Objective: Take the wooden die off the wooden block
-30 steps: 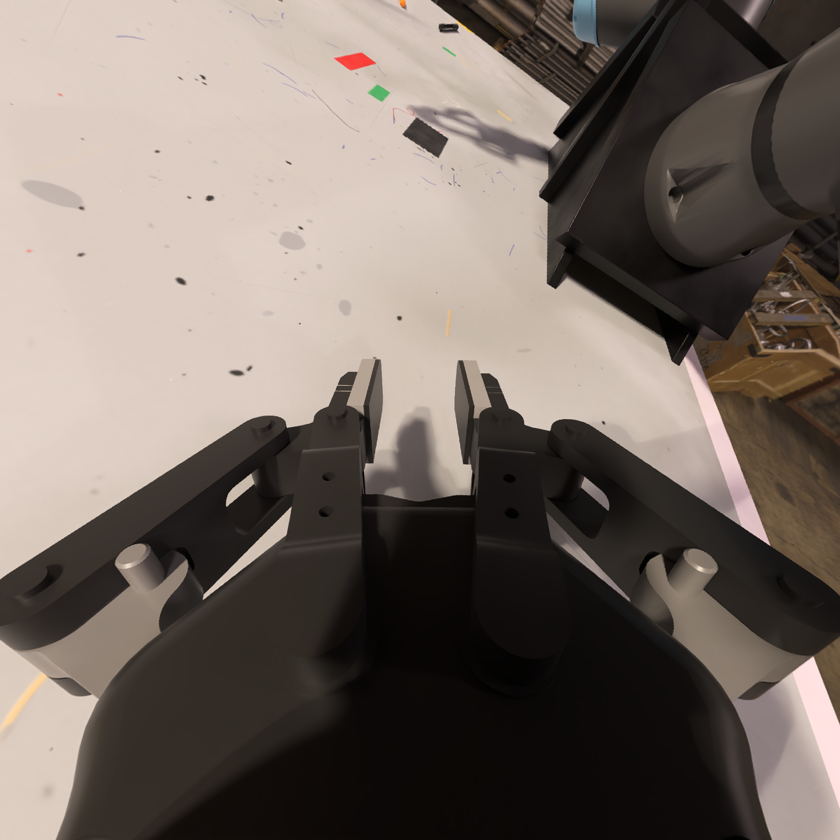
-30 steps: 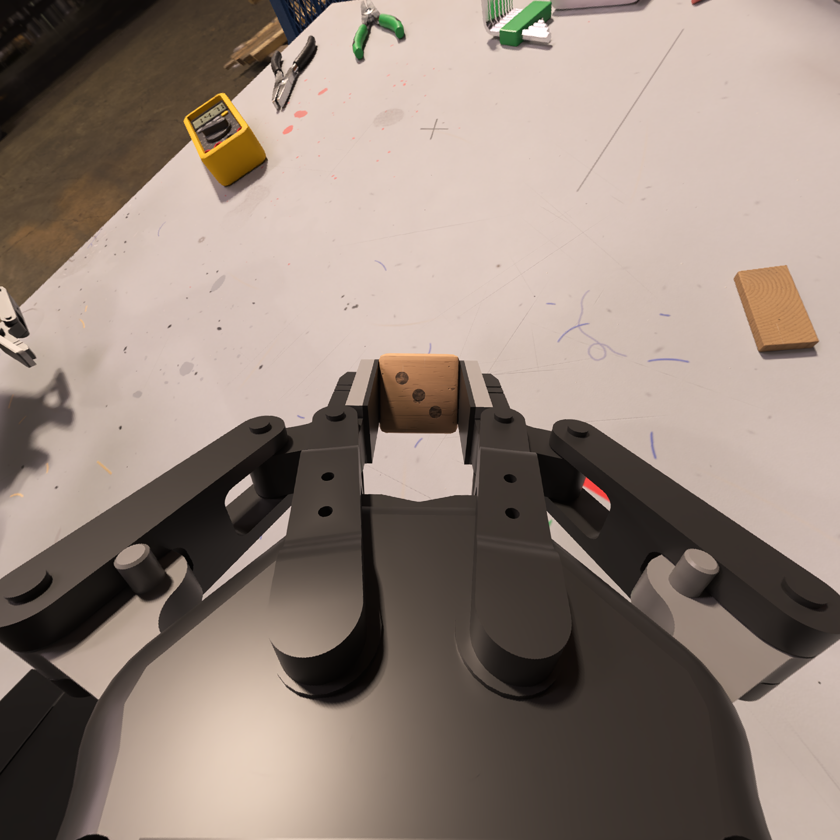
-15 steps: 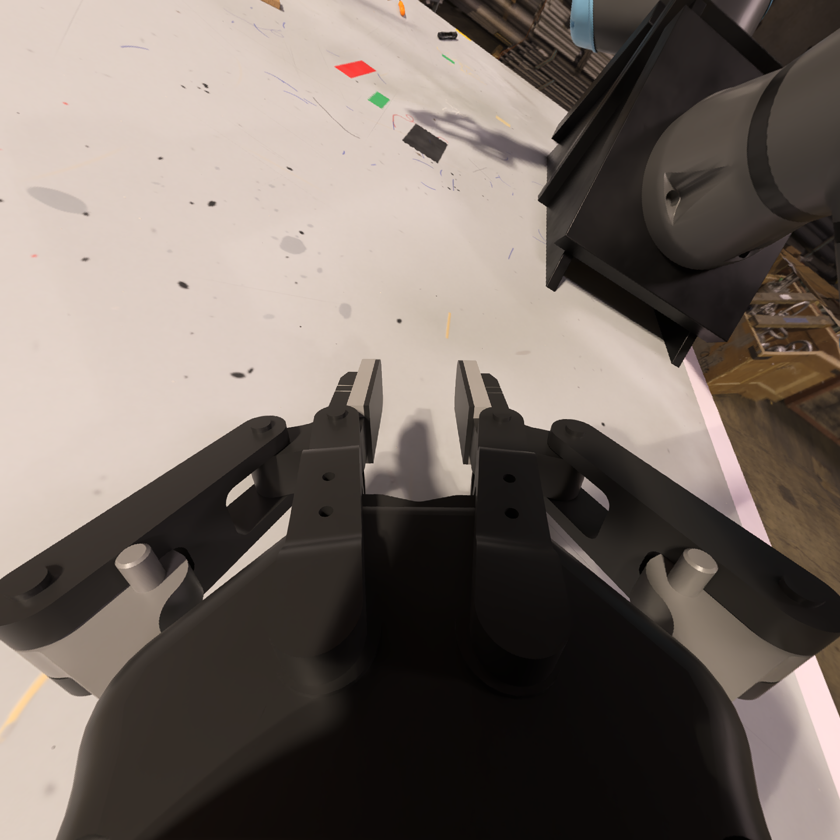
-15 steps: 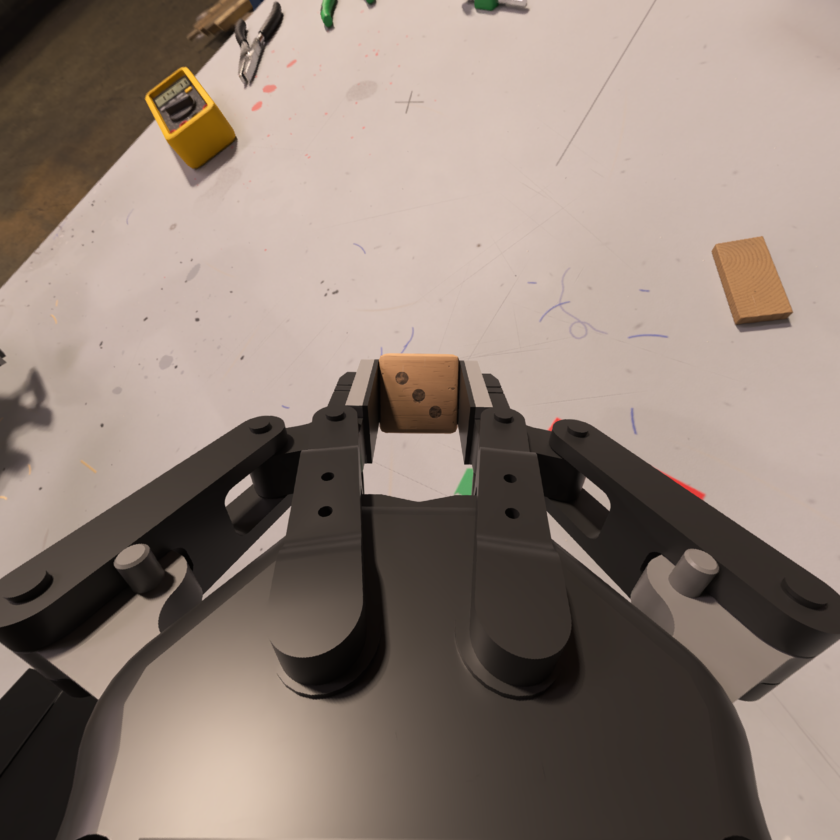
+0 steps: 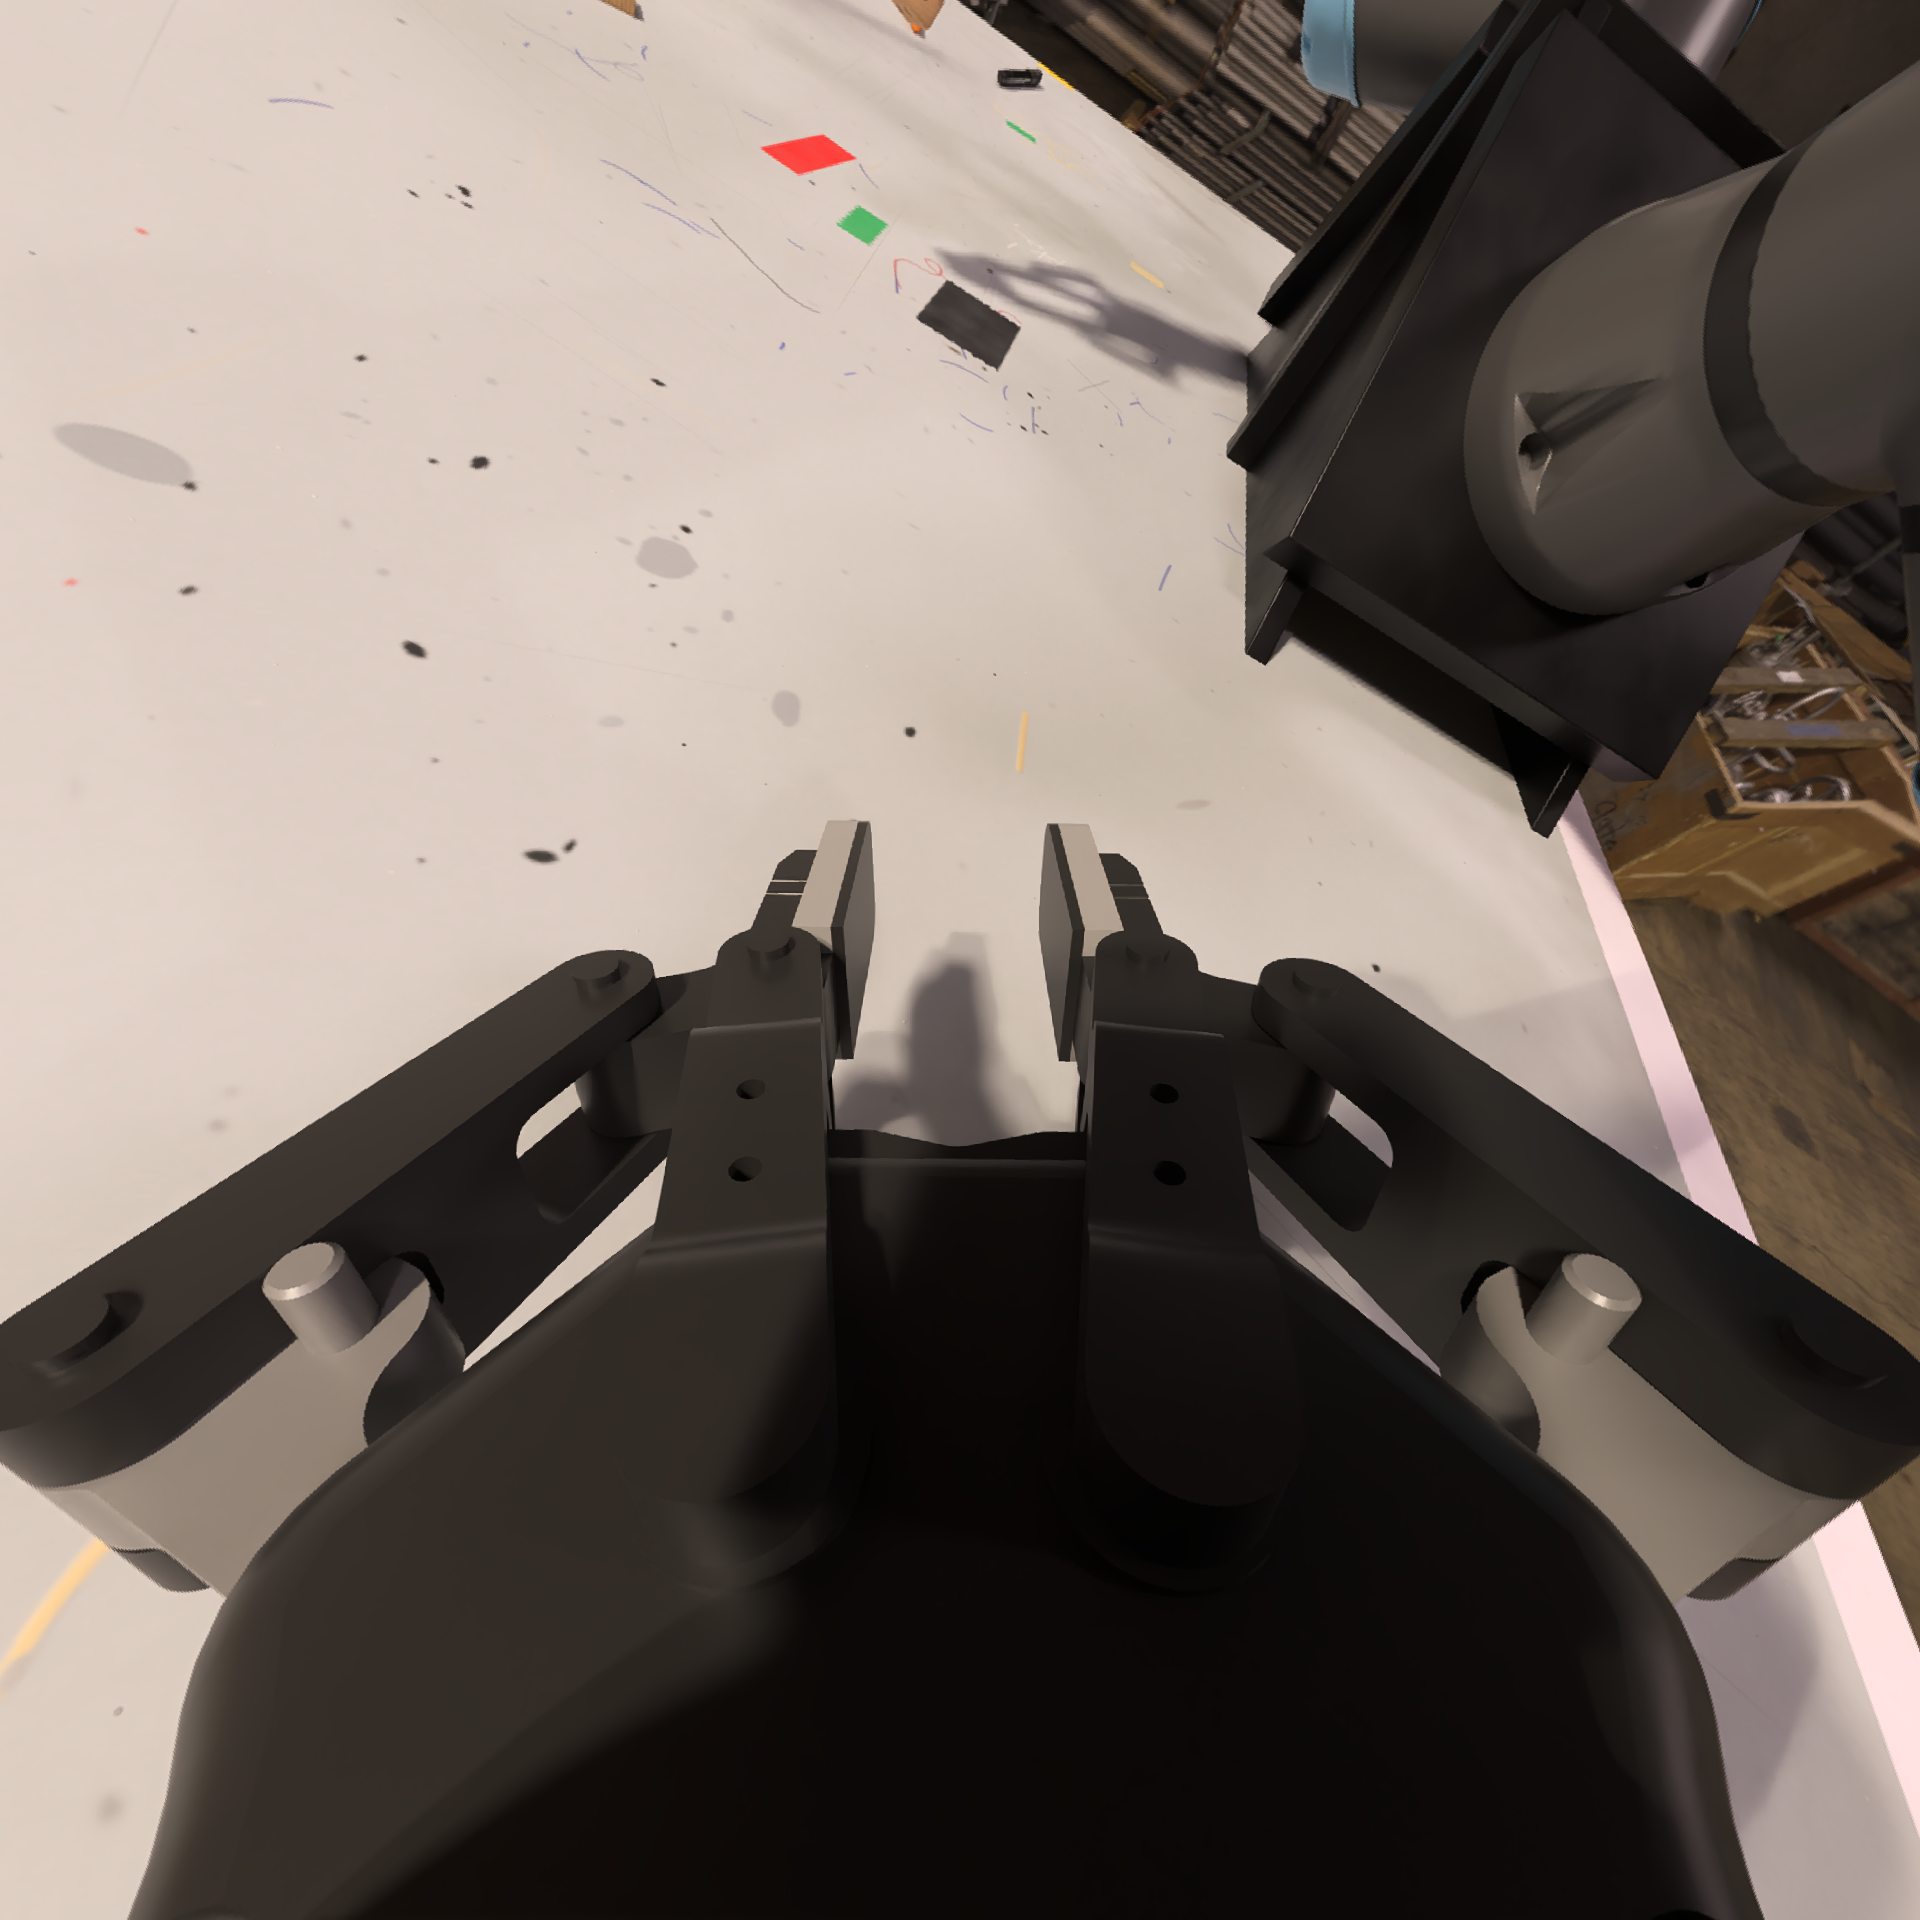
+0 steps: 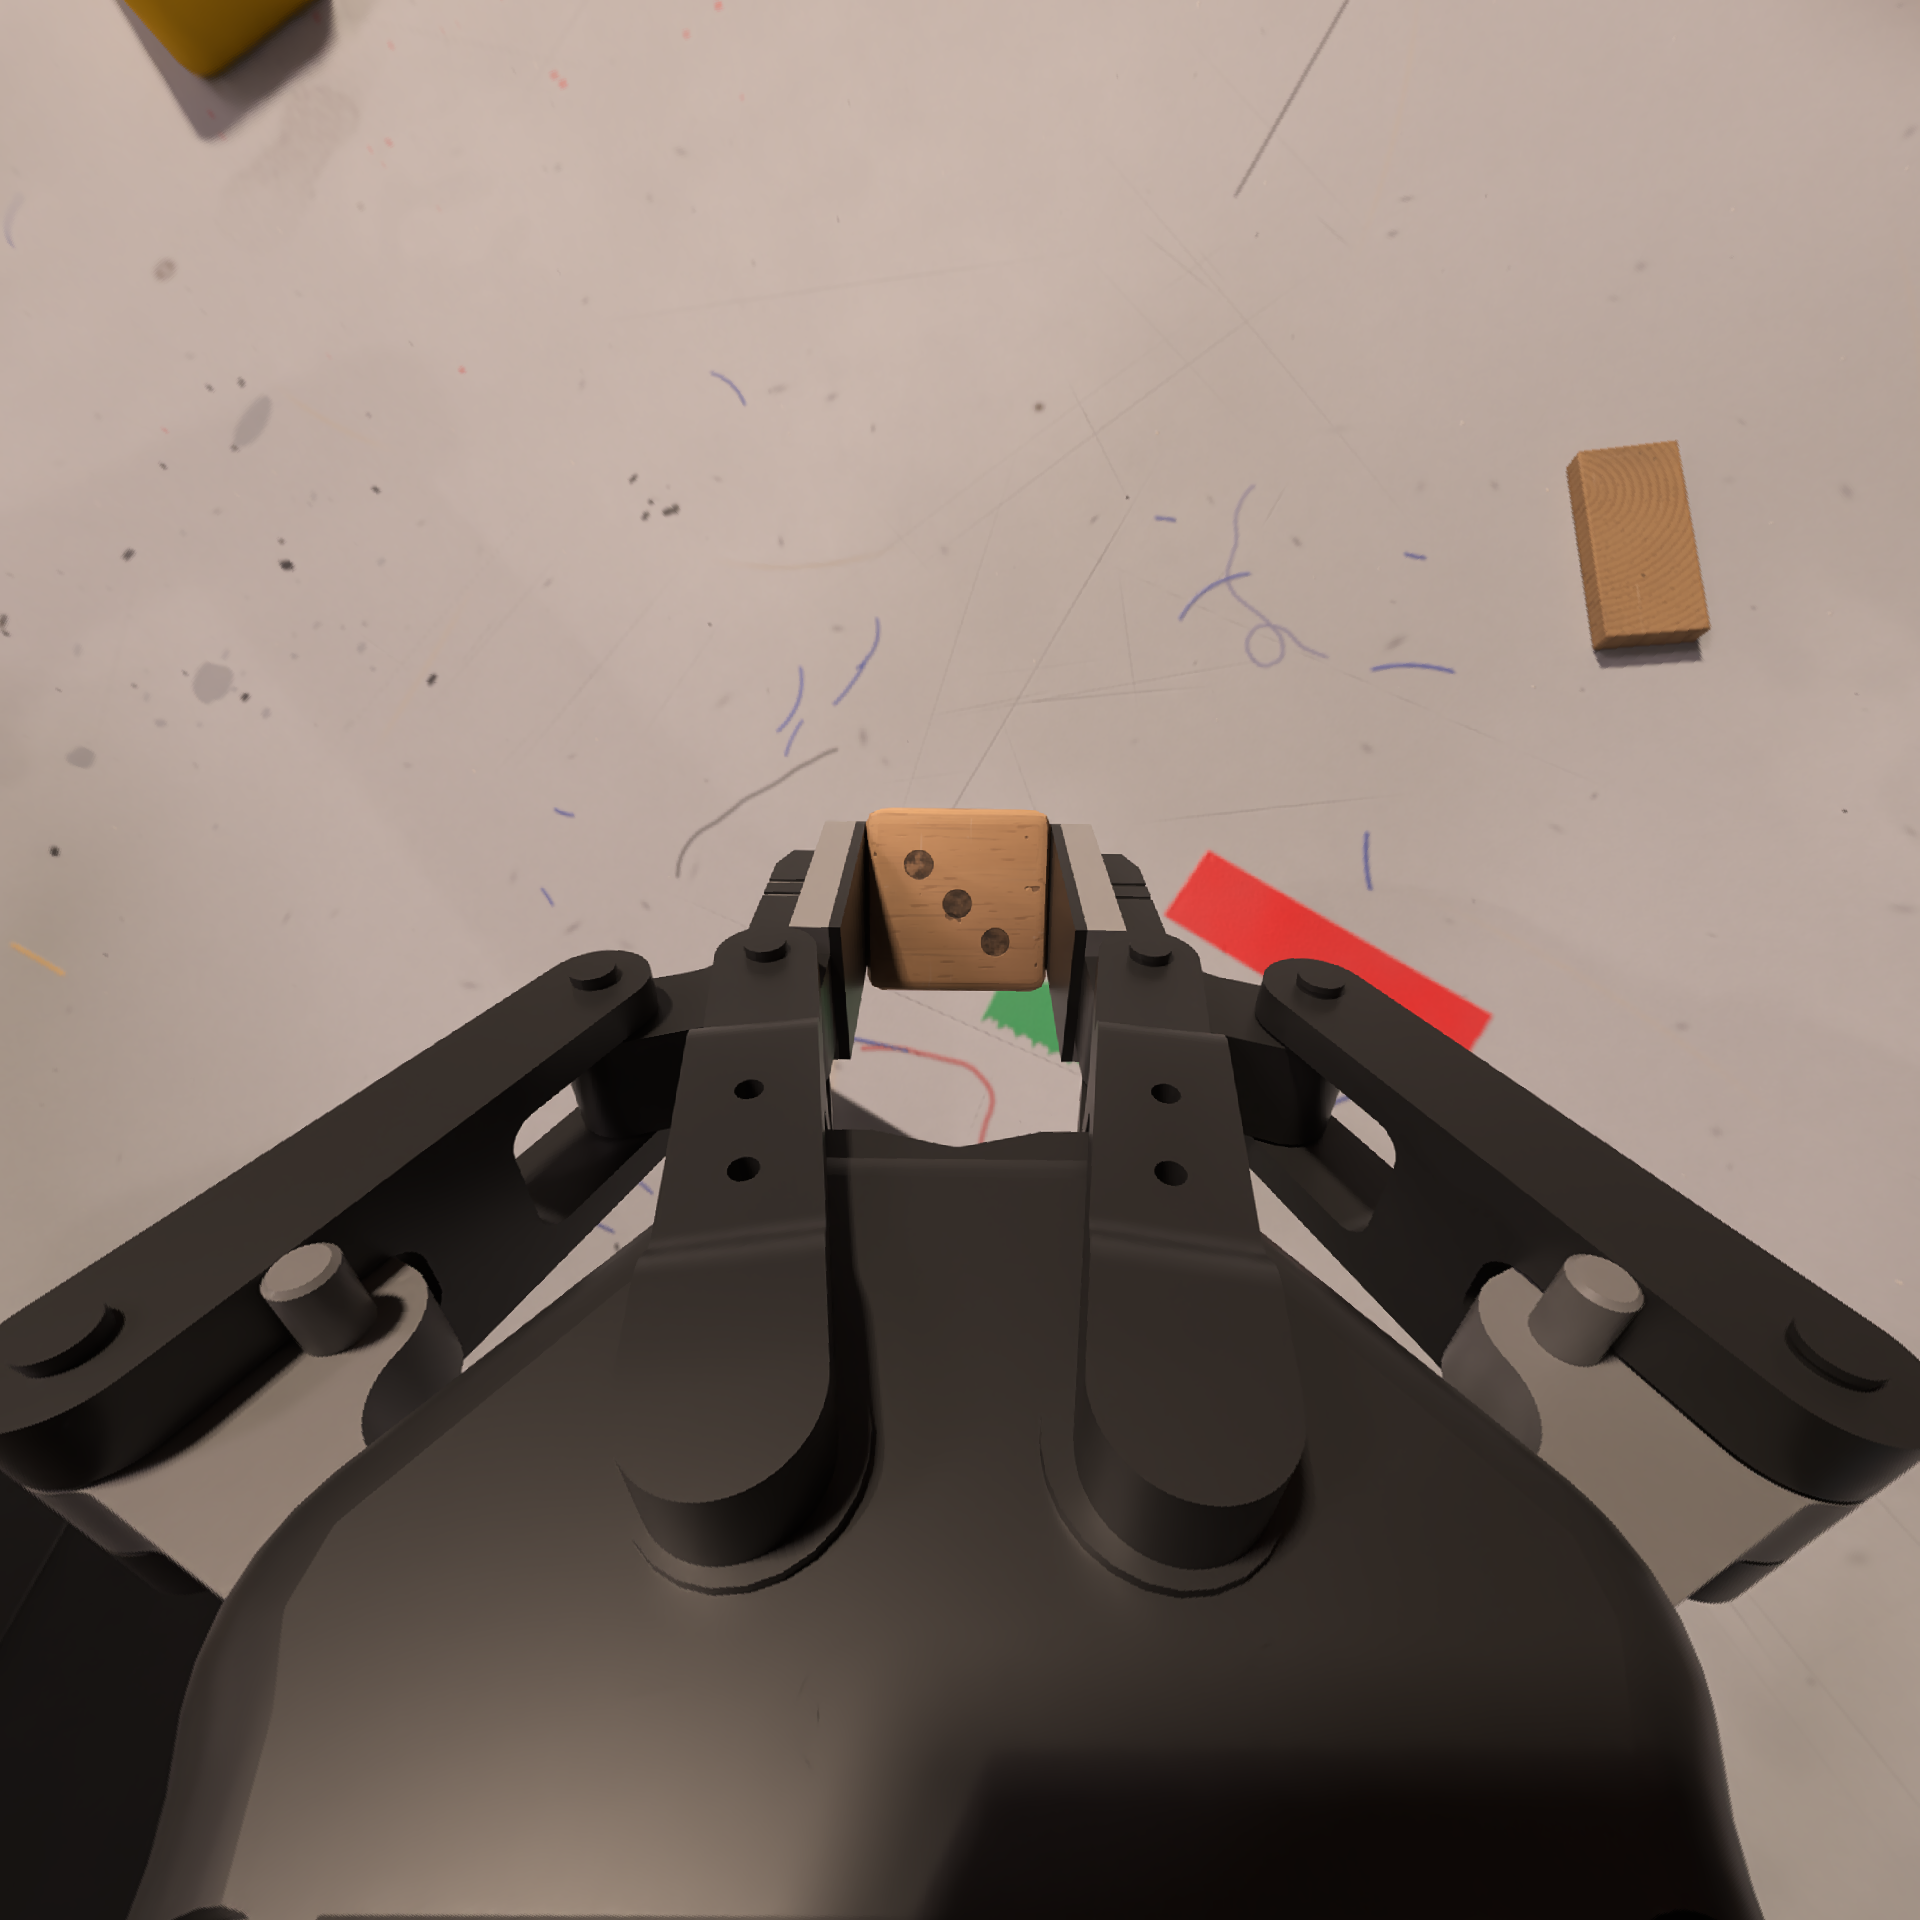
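Die (image 6: pixel 956 900) sits clamped between the right gripper (image 6: pixel 956 914) fingers above the table (image 6: pixel 935 312), well apart from the block (image 6: pixel 1638 545); its lower faces are hidden. Left gripper (image 5: pixel 956 935) fingers stand narrowly apart, empty.

Dark grey hand (image 6: pixel 956 904), silver pins, seemingly screwless.

yellow box (image 6: pixel 223 26) cut off by top edge; green patch (image 6: pixel 1023 1013) partly hidden by die (image 6: pixel 956 899).

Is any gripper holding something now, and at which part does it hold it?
The right gripper holds the wooden die by two opposite side faces, between the jaws. The left gripper holds nothing.
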Robot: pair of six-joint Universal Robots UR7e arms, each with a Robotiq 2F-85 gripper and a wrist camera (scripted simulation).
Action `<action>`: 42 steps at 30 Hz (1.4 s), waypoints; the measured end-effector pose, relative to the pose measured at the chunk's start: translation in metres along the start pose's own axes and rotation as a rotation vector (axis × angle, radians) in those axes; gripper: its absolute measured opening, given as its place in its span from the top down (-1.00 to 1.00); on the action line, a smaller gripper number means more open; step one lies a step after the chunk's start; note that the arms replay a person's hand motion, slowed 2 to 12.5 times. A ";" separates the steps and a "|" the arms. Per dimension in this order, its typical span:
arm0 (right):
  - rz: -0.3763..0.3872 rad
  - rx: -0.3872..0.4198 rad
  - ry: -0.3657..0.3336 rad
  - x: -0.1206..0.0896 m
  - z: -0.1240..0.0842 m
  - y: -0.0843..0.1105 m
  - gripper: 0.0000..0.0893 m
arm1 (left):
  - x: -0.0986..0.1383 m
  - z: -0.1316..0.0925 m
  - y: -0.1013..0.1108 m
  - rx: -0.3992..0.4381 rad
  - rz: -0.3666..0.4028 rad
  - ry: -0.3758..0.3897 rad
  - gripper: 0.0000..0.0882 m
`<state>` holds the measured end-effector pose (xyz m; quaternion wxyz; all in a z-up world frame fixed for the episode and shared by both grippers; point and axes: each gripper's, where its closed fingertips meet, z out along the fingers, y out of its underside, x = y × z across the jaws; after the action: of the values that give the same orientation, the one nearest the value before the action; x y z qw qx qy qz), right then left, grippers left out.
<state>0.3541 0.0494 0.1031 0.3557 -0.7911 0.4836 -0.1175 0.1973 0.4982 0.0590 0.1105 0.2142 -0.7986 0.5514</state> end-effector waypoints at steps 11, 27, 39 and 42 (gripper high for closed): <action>-0.037 -0.113 0.048 0.006 0.004 0.016 0.33 | 0.000 0.000 0.000 0.000 0.001 -0.001 0.33; -0.124 -0.282 0.121 0.015 0.021 0.041 0.33 | 0.000 0.000 0.000 -0.004 0.002 -0.001 0.33; -0.246 -0.439 0.150 0.012 0.030 0.045 0.33 | 0.000 0.001 0.001 -0.009 0.003 -0.001 0.33; -0.264 -0.464 0.154 0.012 0.033 0.044 0.33 | 0.000 0.001 0.001 -0.008 0.005 -0.003 0.34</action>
<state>0.3470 0.0417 0.0478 0.1089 -0.8963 0.4159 -0.1088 0.1968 0.4979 0.0584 0.1089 0.2128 -0.8014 0.5483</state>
